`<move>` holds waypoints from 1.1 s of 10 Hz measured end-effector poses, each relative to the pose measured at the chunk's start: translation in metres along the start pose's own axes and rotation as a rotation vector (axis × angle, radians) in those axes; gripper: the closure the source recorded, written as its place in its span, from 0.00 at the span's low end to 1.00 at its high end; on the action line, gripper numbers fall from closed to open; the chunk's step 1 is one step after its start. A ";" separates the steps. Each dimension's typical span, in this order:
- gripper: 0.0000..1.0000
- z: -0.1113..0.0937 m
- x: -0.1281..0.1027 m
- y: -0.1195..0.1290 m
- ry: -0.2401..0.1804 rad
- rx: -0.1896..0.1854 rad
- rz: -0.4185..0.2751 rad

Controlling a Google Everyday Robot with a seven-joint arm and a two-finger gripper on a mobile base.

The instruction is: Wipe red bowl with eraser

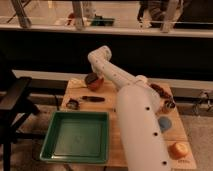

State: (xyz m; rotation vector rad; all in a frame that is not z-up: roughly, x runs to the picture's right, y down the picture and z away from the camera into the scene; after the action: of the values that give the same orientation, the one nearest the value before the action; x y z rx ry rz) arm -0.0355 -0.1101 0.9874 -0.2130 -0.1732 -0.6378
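We see a wooden table (111,105) in front of a dark wall panel (50,52), with a pale ledge (40,75) running along its foot. Above sits a row of windows with grey posts (77,14), brighter behind the glass. Black chair (15,102) left of the table, grey floor (200,137) to the right. Light here is dim and warm.

gripper (91,78) at red bowl (99,85), eraser indist.

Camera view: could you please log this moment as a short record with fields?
gripper: shut on the eraser, at the table's far left
eraser: dark block, against the red bowl
red bowl: upright on the table
green tray: table's near-left corner
dark-handled tool: lying between bowl and tray
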 end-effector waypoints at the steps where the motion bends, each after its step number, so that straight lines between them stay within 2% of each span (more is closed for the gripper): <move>1: 0.98 -0.005 0.004 0.006 0.008 0.001 0.009; 4: 0.98 -0.013 0.019 0.022 0.040 -0.001 0.034; 7: 0.98 -0.017 0.026 0.026 0.065 0.003 0.049; 9: 0.98 -0.021 0.028 0.023 0.062 0.021 0.055; 11: 0.98 -0.024 0.021 0.014 0.038 0.046 0.052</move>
State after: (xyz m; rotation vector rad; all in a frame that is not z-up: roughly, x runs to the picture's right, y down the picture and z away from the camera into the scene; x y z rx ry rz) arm -0.0084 -0.1165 0.9669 -0.1602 -0.1457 -0.5851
